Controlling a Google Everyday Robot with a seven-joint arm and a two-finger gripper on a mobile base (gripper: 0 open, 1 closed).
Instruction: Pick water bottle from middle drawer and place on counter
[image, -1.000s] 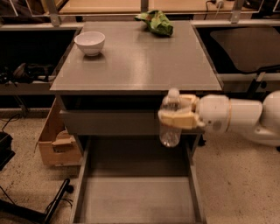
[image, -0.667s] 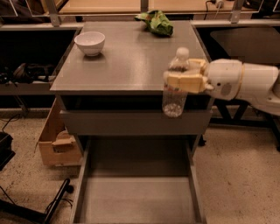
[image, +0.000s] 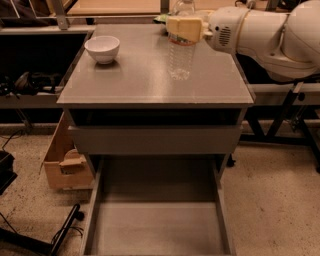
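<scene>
The water bottle (image: 180, 57), clear with a ribbed body, is upright over the right half of the grey counter (image: 135, 80). My gripper (image: 184, 29), with pale yellow fingers, is shut on the bottle's upper part, the white arm reaching in from the right. The bottle's base is well above the counter top. The middle drawer (image: 155, 225) is pulled out at the bottom of the view, a shallow grey tray with nothing in it.
A white bowl (image: 102, 48) sits on the counter's back left. A plain grey drawer front (image: 152, 140) is above the open tray. A cardboard box (image: 64, 167) stands on the floor at the left. A wooden tabletop (image: 115, 7) lies behind the counter.
My gripper has carried the bottle from in front of the cabinet, up and back over the counter's right half. The view has not shifted.
</scene>
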